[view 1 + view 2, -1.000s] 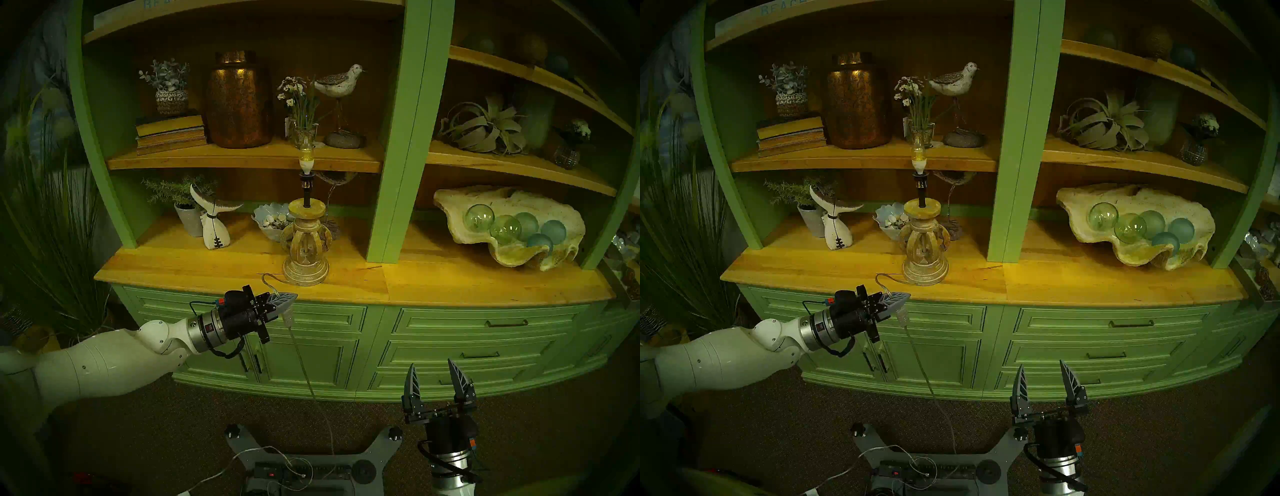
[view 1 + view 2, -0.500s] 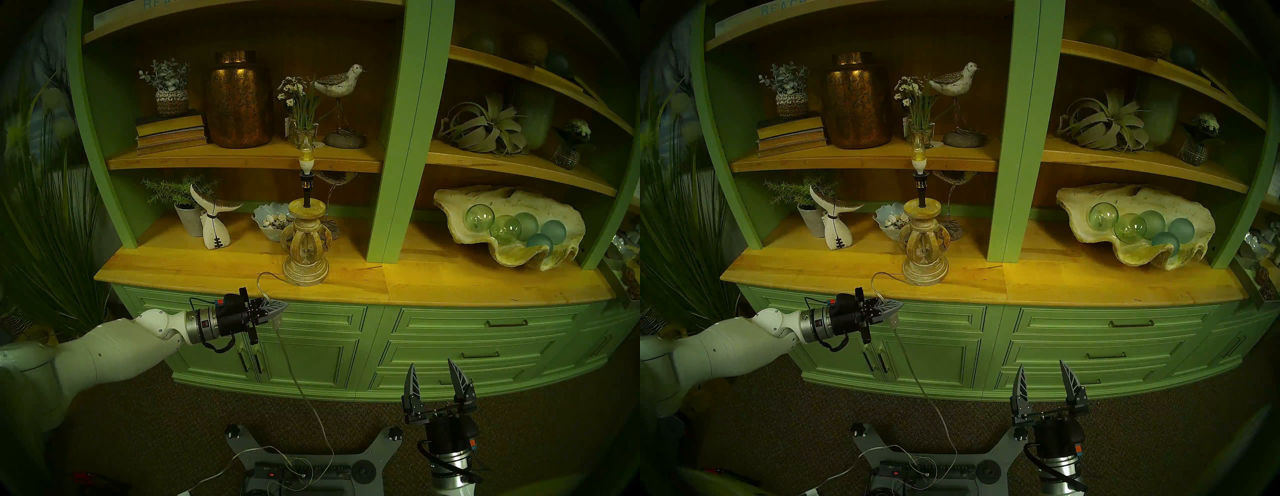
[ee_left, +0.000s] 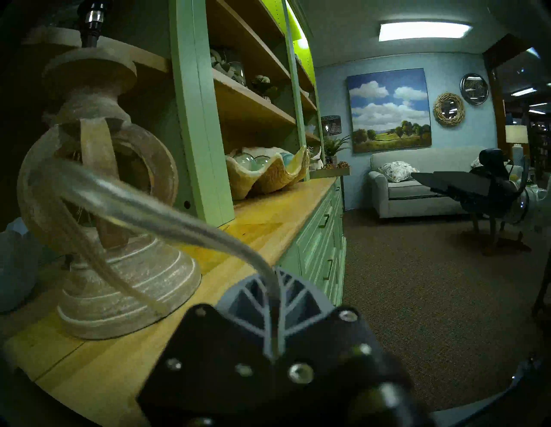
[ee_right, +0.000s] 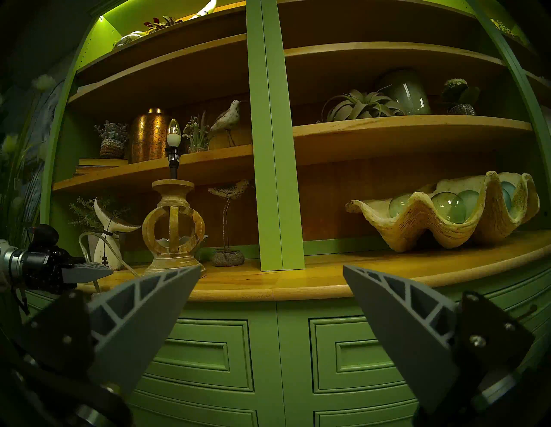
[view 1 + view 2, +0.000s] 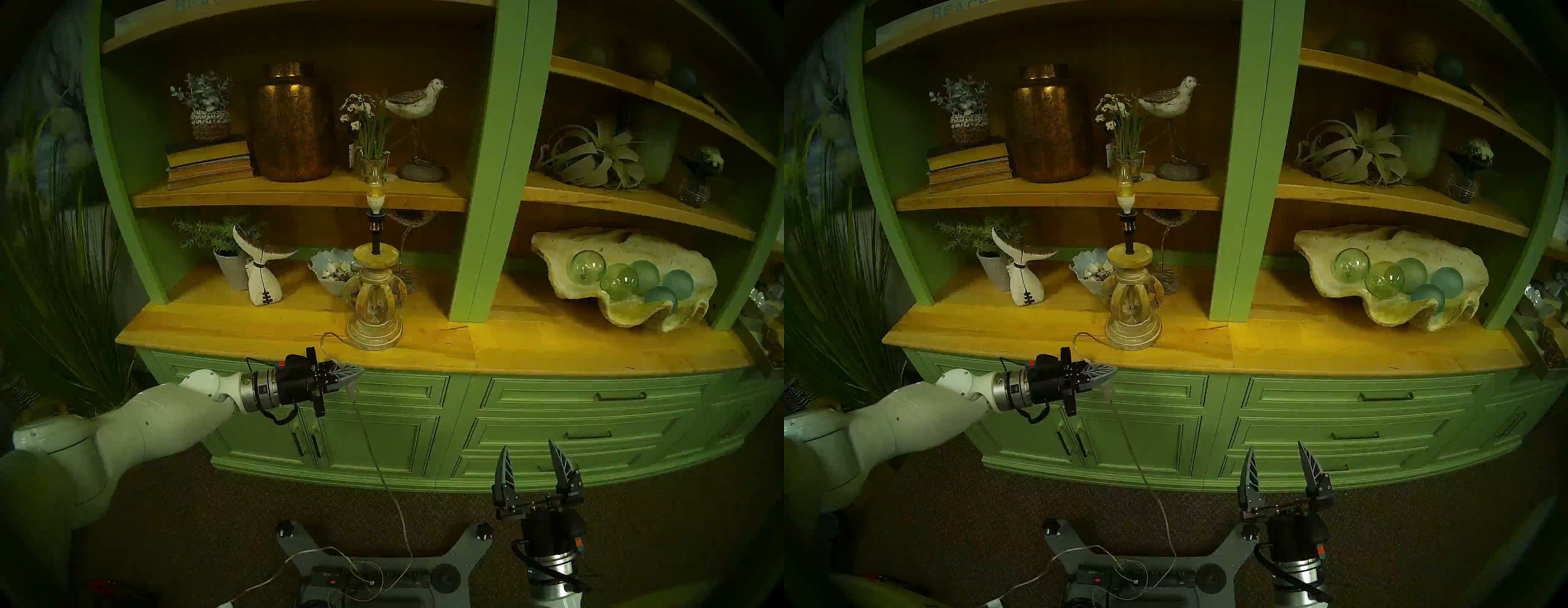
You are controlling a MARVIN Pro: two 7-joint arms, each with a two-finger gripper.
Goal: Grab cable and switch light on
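Two glossy white arm casings with silver wrist collars, black hand housings looped with black cable, small red-and-blue connectors, and grey ribbed leaf-shaped fingers (image 4: 411,328) fastened by bright round screws.

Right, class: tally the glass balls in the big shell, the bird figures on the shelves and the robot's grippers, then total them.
Glass balls in the shell: 5
Bird figures: 2
Grippers (left gripper, right gripper): 2
Total: 9
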